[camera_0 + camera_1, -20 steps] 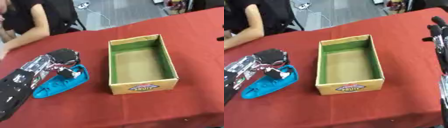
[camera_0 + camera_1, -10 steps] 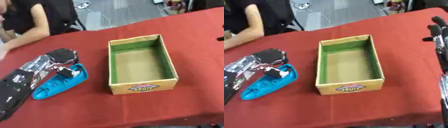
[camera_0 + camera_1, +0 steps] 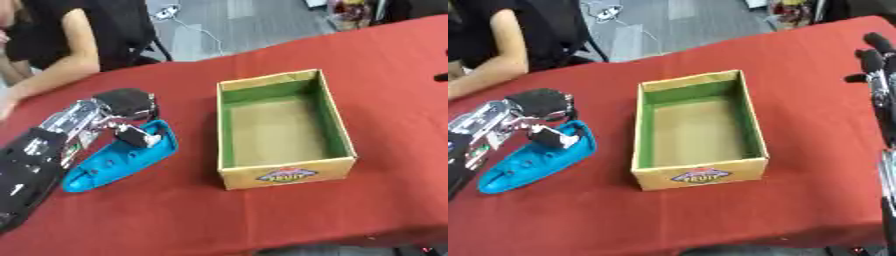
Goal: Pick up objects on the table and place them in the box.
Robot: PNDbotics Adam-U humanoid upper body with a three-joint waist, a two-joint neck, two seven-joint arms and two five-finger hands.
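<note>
We found the left hand (image 3: pixel 122 112) curled on the blue toy (image 3: pixel 118 162); box (image 3: pixel 284 172) empty; right hand (image 3: pixel 877 65) fingers apparently straight.

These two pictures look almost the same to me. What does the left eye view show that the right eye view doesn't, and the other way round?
Only the left eye view shows more of the left arm running down to the lower left corner. Only the right eye view shows the right robot hand at the right edge, fingers up and relaxed; in the left eye view just a dark tip shows there. Both show the empty box, the blue toy on the red table, and the left robot hand curled over the toy's far end.
</note>
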